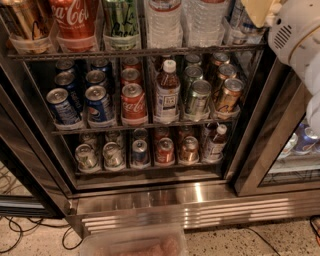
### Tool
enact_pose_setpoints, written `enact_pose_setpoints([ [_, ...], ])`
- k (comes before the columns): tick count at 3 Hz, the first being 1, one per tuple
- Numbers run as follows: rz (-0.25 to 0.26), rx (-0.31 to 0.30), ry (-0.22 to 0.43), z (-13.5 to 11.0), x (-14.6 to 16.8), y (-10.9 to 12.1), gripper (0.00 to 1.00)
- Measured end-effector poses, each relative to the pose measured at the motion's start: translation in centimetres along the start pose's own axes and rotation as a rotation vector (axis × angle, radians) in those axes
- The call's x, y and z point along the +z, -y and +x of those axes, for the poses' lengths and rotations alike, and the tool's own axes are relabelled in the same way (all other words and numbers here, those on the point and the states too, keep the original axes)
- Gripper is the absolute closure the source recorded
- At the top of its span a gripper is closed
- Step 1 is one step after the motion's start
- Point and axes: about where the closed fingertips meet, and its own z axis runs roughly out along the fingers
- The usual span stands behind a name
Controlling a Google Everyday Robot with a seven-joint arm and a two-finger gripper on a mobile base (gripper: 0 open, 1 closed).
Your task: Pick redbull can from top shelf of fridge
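Observation:
The fridge [150, 197] stands open, with its racks in full view. The top shelf [135, 52] runs along the upper edge and holds tall cans and bottles in clear bins. At its right end I see the lower part of a slim silver-and-blue can, likely the redbull can [240, 22], partly hidden by my arm. My white arm [300, 40] fills the top right corner. The cream end of my gripper [259, 10] pokes out at the frame's top edge, just right of that can.
On the top shelf stand a gold can [22, 20], a red Coca-Cola can [75, 20], a green can [121, 20] and water bottles [165, 22]. The lower racks hold Pepsi cans [100, 105], short soda cans and bottles. A clear plastic bin [132, 244] is at the bottom. Cables [15, 235] lie on the floor.

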Motion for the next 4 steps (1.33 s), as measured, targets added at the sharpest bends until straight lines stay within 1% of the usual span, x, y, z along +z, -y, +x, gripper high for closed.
enact_pose_setpoints([
  [1, -0.034, 0.006, -0.01, -0.1, -0.1, -0.7, 1.0],
  [2, -0.091, -0.008, -0.051, -0.3, -1.8, -2.3, 1.0],
  [3, -0.164, -0.008, -0.08, -0.4, -4.0, -4.8, 1.0],
  [4, -0.274, 0.025, -0.083, 0.6, -6.3, -7.9, 1.0],
])
